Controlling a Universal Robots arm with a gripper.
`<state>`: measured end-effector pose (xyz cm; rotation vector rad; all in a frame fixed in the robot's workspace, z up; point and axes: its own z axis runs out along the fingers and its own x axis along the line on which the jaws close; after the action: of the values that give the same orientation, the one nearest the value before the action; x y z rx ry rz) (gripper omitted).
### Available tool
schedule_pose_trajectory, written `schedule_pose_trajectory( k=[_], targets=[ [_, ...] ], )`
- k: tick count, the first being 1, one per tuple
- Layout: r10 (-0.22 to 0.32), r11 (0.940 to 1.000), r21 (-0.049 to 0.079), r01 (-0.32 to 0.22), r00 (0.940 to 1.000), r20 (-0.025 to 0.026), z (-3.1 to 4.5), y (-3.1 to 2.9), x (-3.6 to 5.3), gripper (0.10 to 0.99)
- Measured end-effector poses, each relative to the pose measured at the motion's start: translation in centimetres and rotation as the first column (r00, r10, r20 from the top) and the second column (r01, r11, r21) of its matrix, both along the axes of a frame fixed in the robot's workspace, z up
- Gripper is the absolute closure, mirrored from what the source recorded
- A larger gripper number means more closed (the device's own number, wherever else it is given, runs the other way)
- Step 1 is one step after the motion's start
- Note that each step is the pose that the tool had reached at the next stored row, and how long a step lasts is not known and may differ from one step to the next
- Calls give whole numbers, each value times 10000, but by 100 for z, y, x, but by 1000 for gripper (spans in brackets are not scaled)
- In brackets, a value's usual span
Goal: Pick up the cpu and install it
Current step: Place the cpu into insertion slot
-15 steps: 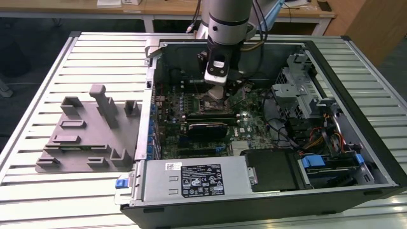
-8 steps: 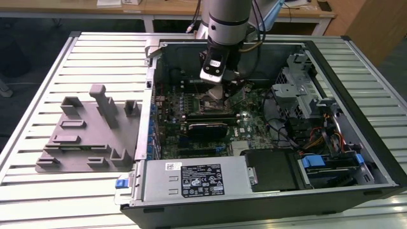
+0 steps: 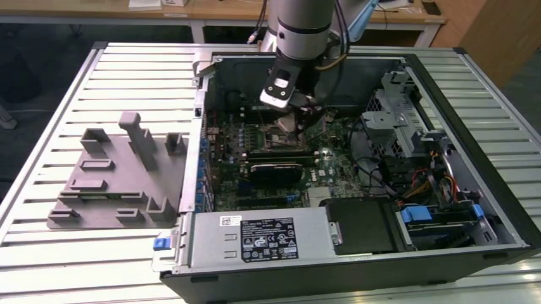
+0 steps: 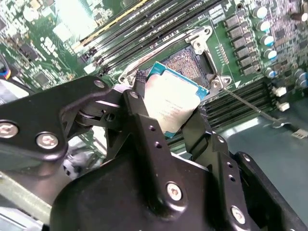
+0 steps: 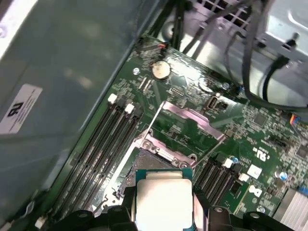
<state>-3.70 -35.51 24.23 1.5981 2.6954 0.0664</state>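
Exterior view: gripper (image 3: pixel 292 119) upper centre of frame, over motherboard (image 3: pixel 334 166). Second wrist view: clamped on square cpu (image 4: pixel 175 98), plate tilted above open socket (image 4: pixel 190 60).

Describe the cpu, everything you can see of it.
The cpu is a small flat square chip: a silver-grey metal top plate with faint print, on a greenish-blue board edge. The gripper clamps it by two opposite sides, top plate facing the wrist cameras. It hangs over the open socket, offset from it; contact with the socket cannot be told.
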Motion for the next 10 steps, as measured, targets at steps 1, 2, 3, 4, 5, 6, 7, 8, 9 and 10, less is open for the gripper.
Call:
schedule_pose_trajectory(
  k=[1,2,3,4,5,6,7,8,9,10],
  targets=[
    [-151,9999,1,151,9999,0,0,0,0,541],
    [-309,9995,0,309,9995,0,-1,0,0,541],
    [-461,9989,0,461,9989,0,-1,0,0,541],
    [-614,9981,-1,614,9981,0,-1,0,0,541],
    [-766,9971,-1,766,9971,0,-1,0,0,541],
    [-921,9957,0,921,9957,0,-1,0,0,541],
    [-1090,9940,0,1090,9940,0,-1,0,0,541],
    [-1247,9922,-1,1247,9922,0,-2,0,0,541],
    [-1401,9901,0,1401,9901,0,-2,0,0,541],
    [-1556,9878,-1,1556,9878,0,-2,0,0,541]
  ],
)
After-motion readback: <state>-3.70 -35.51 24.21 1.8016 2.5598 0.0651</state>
